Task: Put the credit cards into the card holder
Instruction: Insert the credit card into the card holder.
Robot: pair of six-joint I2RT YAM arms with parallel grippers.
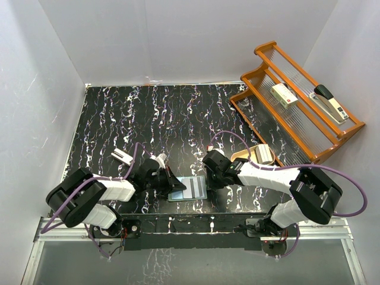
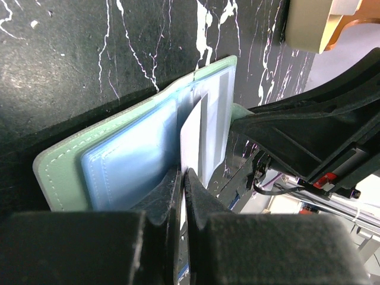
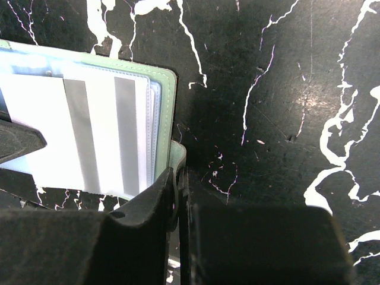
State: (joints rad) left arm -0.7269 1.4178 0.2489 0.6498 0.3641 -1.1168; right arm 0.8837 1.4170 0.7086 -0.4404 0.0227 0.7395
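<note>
Marbled table [image 1: 119,119] — left gripper [image 2: 183,178] pinches credit card [image 2: 191,133] at card holder [image 2: 59,172].

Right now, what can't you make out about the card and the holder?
- Left wrist: the card's lower end, hidden inside the left claw; its depth in the card holder is unclear.
- Right wrist: the holder's tab, mostly under the right claw.
- Top external: the card, too small to pick out.

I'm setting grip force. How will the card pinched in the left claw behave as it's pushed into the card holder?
The card is probably stiff: it stands straight, edge-on, from the left claw. Thin and smooth-looking, it may slip in that pinch. The card holder looks soft and could slide unless the right claw, shut on its tab, pins it.
</note>
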